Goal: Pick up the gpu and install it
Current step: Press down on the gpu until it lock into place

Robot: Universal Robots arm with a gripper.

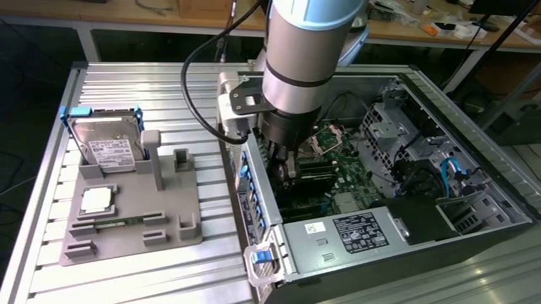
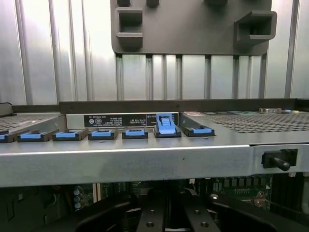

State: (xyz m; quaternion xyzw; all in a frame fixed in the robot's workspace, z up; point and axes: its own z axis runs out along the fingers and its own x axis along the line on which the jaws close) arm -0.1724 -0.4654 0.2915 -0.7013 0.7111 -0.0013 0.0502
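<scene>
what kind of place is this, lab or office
Most likely a robotics lab or test bench: an open computer case on a slatted aluminium table, a grey parts fixture holding a hard drive, cluttered workbenches behind.

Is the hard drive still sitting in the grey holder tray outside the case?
Yes. In the exterior view the hard drive stands upright in the grey holder tray on the slatted table, to the exterior view's left of the open computer case.

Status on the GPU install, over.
Gripper shut, down inside the open PC case over the motherboard. No GPU visible; seating unconfirmed. Hard drive on grey fixture outside case, clear.
</scene>
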